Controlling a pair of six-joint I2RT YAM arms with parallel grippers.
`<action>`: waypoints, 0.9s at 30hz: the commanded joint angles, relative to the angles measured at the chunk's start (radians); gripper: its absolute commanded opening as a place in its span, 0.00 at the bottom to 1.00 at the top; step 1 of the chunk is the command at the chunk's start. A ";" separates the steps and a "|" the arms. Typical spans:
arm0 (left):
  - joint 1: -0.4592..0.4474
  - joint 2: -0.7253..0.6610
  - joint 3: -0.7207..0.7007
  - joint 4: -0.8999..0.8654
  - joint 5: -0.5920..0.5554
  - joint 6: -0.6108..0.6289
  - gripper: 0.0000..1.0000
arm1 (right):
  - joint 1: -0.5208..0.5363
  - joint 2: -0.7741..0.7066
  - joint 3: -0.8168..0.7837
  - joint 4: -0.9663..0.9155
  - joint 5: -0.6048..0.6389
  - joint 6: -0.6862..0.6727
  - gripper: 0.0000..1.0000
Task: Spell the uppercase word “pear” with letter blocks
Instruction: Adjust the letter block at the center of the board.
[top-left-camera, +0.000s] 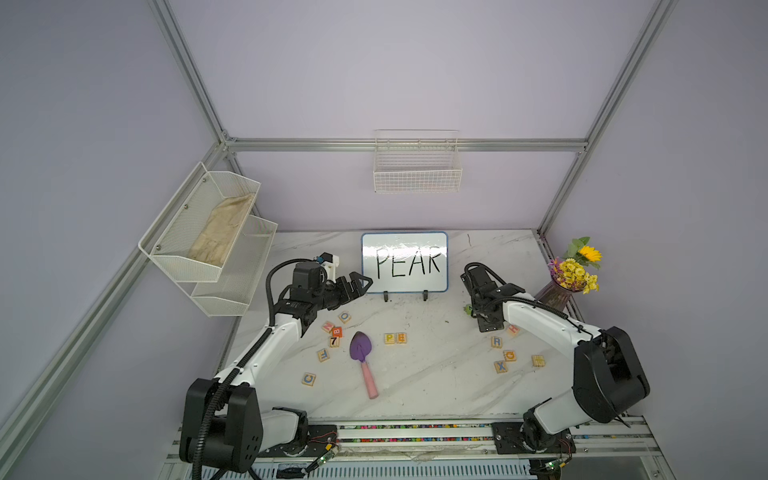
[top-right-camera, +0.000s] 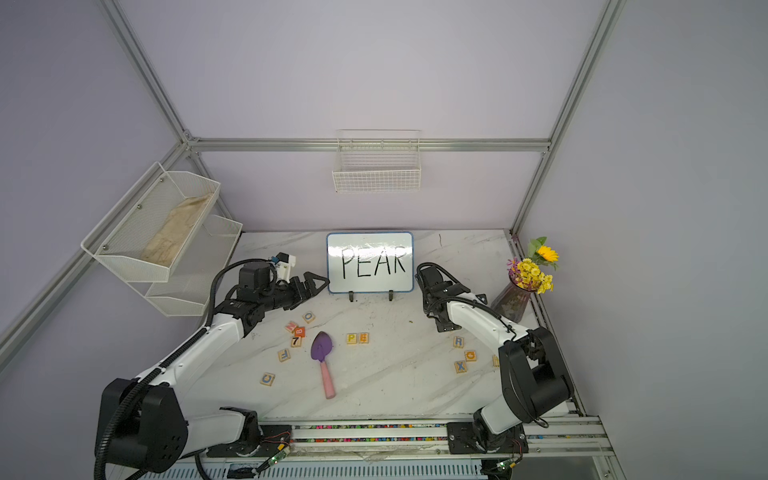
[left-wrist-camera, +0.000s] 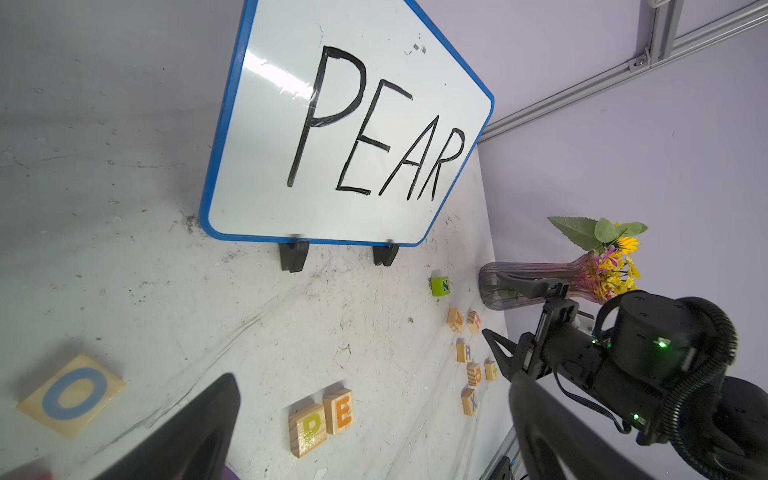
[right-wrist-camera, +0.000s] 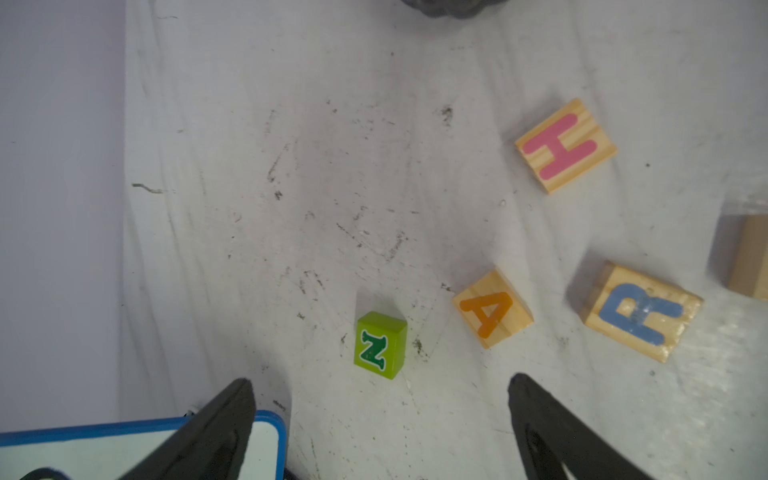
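Observation:
The yellow P block (top-left-camera: 390, 338) and the orange E block (top-left-camera: 401, 337) lie side by side mid-table, in front of the whiteboard (top-left-camera: 405, 262) reading PEAR. The blue R block (top-left-camera: 496, 342) lies to the right. The orange A block (right-wrist-camera: 492, 313) shows in the right wrist view between the green N cube (right-wrist-camera: 380, 345) and the R block (right-wrist-camera: 642, 311); the right arm hides it in both top views. My right gripper (right-wrist-camera: 381, 380) hangs open above the table beside the N cube, holding nothing. My left gripper (top-left-camera: 361, 282) is open and empty, raised near the whiteboard's left edge.
A purple trowel (top-left-camera: 361, 353) with a pink handle lies left of the P block. Several other blocks surround it, including an orange B cube (top-left-camera: 337, 331). H (top-left-camera: 513, 329), X (top-left-camera: 500, 366) and others lie near R. A flower vase (top-left-camera: 557, 291) stands at the right edge.

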 joint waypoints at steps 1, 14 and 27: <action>-0.003 -0.023 0.059 0.033 0.000 0.008 1.00 | -0.003 0.047 -0.004 -0.029 -0.121 0.339 0.97; -0.006 -0.105 0.002 0.072 -0.084 -0.007 1.00 | -0.004 0.142 -0.019 0.029 -0.048 0.754 0.84; -0.035 -0.133 -0.020 0.080 -0.122 -0.021 1.00 | -0.024 0.160 -0.056 0.084 -0.042 0.849 0.81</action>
